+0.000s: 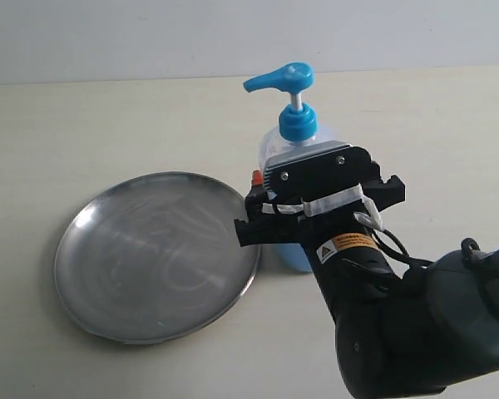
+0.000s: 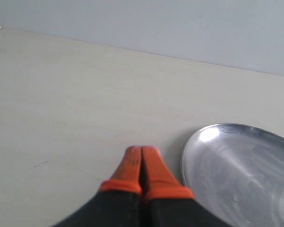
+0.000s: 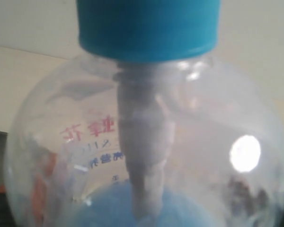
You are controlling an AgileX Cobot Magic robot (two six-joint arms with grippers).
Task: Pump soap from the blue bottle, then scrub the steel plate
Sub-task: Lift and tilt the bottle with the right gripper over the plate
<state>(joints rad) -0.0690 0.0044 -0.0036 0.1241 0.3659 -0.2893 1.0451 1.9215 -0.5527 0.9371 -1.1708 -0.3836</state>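
The blue bottle (image 1: 294, 125) stands upright on the table just right of the steel plate (image 1: 154, 253), its blue pump head up and the spout pointing left. Light blue soap (image 1: 293, 256) fills its lower part. My right gripper (image 1: 314, 179) has its jaws on the two sides of the bottle's body, shut on it. In the right wrist view the clear bottle (image 3: 189, 142) fills the frame, with the soap (image 3: 99, 208) low down and orange fingers (image 3: 37, 189) showing through the wall. My left gripper (image 2: 142, 152) is shut and holds nothing, beside the plate's rim (image 2: 191, 146).
A pale table (image 1: 83, 125) carries everything, with a light wall behind it. The right arm's dark body (image 1: 416, 332) fills the near right corner. The left arm does not show in the exterior view.
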